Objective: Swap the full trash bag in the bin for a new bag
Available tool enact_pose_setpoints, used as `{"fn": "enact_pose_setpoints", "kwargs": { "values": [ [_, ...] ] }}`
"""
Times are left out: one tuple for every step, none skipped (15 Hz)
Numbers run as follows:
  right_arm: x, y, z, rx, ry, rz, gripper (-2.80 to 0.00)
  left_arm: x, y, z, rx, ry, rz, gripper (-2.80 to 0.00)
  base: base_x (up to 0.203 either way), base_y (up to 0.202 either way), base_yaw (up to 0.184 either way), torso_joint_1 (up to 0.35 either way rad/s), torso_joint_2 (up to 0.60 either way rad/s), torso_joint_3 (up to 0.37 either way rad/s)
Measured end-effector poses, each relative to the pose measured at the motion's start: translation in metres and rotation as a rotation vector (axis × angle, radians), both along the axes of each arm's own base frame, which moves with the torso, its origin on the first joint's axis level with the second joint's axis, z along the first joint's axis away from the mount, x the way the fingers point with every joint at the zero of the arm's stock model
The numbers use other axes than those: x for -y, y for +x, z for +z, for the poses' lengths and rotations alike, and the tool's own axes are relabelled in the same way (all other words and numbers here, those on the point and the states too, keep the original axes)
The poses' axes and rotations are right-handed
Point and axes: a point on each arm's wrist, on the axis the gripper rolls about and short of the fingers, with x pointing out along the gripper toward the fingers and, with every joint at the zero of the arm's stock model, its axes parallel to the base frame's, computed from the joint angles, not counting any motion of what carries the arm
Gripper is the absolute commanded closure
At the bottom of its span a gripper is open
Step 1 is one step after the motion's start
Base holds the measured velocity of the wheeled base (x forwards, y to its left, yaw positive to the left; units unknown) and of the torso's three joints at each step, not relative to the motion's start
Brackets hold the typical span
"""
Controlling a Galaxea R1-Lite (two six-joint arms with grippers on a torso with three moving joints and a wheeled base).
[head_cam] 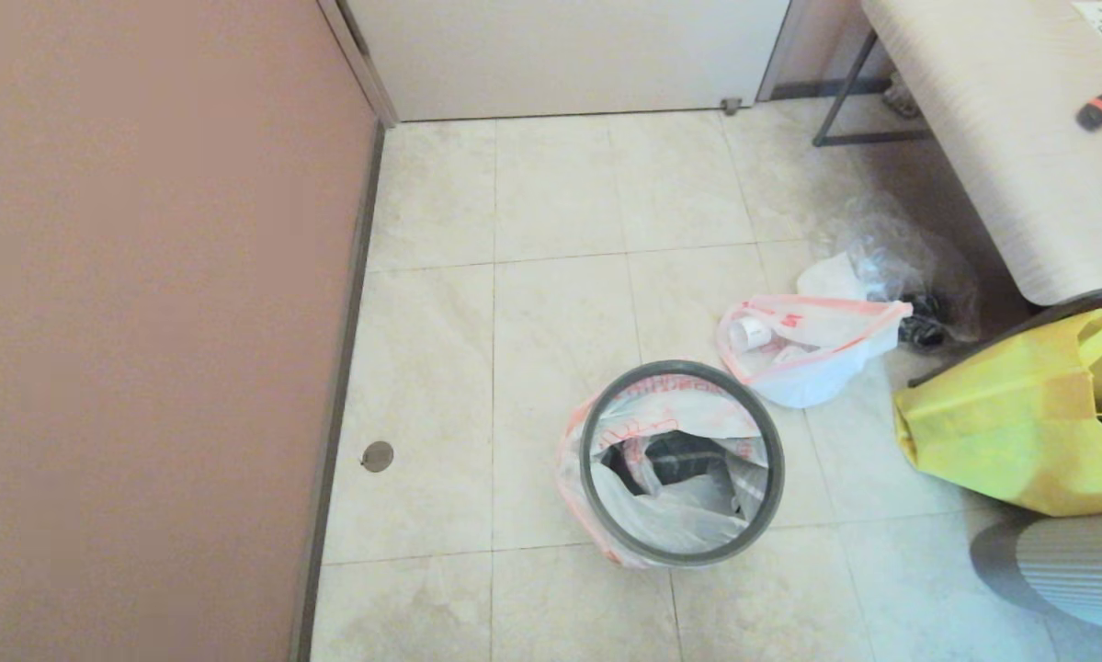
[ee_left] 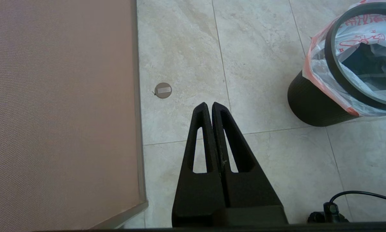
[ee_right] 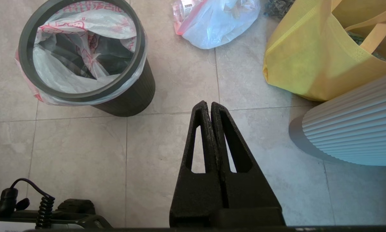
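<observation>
Bin point(head_cam: 753, 533), new bag point(head_cam: 670, 501) lining it under the hoop: left gripper point(ee_left: 209, 105) and right gripper point(ee_right: 209, 104) flank it, apart, jaws clenched, empty.

Red characters on the new bag point(head_cam: 670, 405), illegible

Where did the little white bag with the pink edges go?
In the head view the full trash bag lies on the floor just behind and to the right of the bin, between it and the clear plastic bag, left of the yellow tote.
</observation>
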Motion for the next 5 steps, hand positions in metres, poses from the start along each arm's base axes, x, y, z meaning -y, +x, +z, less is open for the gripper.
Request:
{"fn": "enact_pose_setpoints", "kwargs": {
  "values": [
    [0.0000,-0.0001,0.0002,0.001,0.000,0.000,0.00,0.0000,0.0000,0.0000,0.000,0.000,0.000,0.00,0.000,0.000,0.000,0.000,0.00,0.000],
    [0.0000,-0.0001,0.0003,0.002,0.000,0.000,0.00,0.0000,0.0000,0.0000,0.000,0.000,-0.001,0.00,0.000,0.000,0.000,0.000,0.00,0.000],
    [0.0000,-0.0001,0.0003,0.003,0.000,0.000,0.00,0.0000,0.0000,0.0000,0.000,0.000,-0.001,0.00,0.000,0.000,0.000,0.000,0.00,0.000],
    [0.0000,-0.0001,0.0002,0.003,0.000,0.000,0.00,0.0000,0.0000,0.0001,0.000,0.000,-0.001,0.00,0.000,0.000,0.000,0.000,0.00,0.000],
    [0.0000,0.0000,0.0000,0.002,0.000,0.000,0.00,0.0000,0.0000,0.0001,0.000,0.000,-0.001,0.00,0.000,0.000,0.000,0.000,0.00,0.000]
  ]
}}
